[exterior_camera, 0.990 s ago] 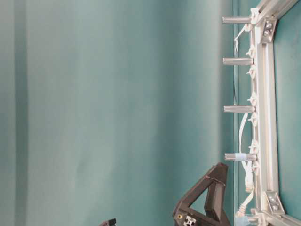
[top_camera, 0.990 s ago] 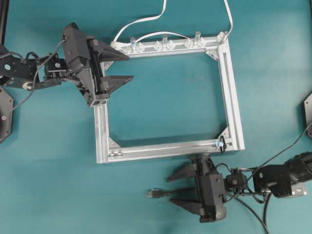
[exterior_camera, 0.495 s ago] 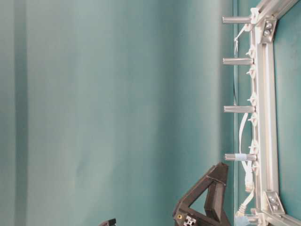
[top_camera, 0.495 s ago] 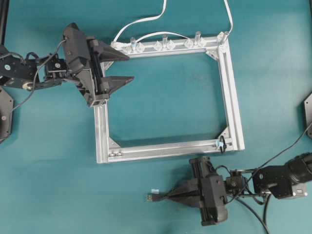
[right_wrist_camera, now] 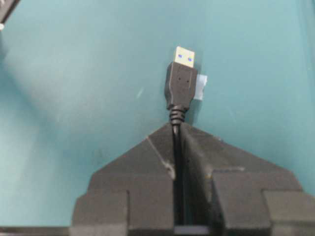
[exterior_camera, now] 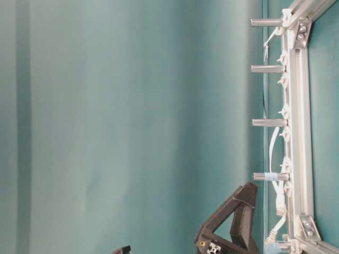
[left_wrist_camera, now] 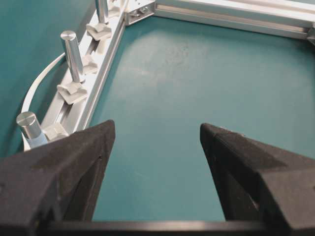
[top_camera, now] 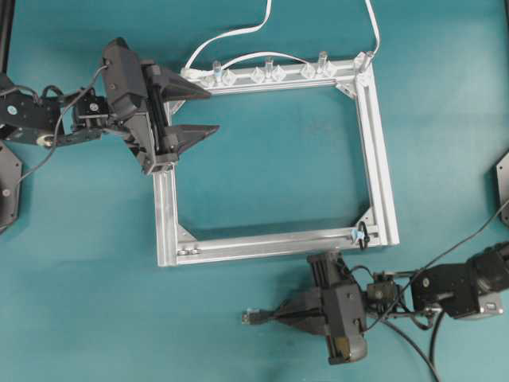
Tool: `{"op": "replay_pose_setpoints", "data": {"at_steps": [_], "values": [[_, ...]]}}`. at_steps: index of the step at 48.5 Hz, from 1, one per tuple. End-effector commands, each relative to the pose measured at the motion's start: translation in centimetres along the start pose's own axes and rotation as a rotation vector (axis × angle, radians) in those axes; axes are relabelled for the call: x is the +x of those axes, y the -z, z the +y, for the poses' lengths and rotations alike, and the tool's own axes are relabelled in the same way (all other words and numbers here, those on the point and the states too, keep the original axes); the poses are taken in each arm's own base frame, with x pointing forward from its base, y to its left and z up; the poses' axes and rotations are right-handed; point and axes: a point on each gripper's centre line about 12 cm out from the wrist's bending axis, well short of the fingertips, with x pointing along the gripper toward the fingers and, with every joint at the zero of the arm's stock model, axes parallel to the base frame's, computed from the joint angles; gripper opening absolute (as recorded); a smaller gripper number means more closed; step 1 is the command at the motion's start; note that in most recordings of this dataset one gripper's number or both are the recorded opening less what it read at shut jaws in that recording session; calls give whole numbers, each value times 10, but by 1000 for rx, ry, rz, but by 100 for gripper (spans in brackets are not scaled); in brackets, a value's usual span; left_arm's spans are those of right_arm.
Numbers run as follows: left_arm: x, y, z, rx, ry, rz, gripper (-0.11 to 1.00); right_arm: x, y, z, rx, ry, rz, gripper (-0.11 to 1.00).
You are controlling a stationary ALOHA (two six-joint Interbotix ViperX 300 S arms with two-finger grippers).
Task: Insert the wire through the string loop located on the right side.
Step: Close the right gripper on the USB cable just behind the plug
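Note:
The wire (top_camera: 256, 317) is a thin black cable ending in a black USB plug (right_wrist_camera: 180, 84) with a silvery tip. My right gripper (top_camera: 274, 315) (right_wrist_camera: 176, 129) is shut on the wire just behind the plug, in front of the frame's near bar; the plug sticks out to the left. The string loop (top_camera: 363, 235) is a tiny black loop on the right end of the near bar of the silver aluminium frame (top_camera: 270, 243). My left gripper (top_camera: 208, 111) (left_wrist_camera: 156, 129) hovers open and empty over the frame's far left corner.
Upright metal pegs (left_wrist_camera: 73, 55) and clear clips (top_camera: 266, 75) line the frame's far bar, with white cables (top_camera: 231, 36) running from it. A small white tape tab (right_wrist_camera: 200, 87) lies beside the plug. Black arm cables (top_camera: 445, 259) trail at the right.
My right gripper has shut on the wire behind the plug. It has shifted slightly since. The left arm has not moved.

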Motion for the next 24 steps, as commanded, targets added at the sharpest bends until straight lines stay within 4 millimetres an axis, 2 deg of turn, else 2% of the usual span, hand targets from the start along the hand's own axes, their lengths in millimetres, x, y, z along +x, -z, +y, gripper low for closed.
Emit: {"op": "replay_pose_setpoints", "data": {"at_steps": [1,13,24], "values": [[-1,-9,-1,0,4,-31,75,-8,-20,1,9,-11,-38,8],[-2,-10,-1,0,4,-32,75,-29,-55,8,-7,-56,-68,8],[-2,-10,-1,2,4,-34,75,-45,-73,12,1,-89,-82,8]]}}
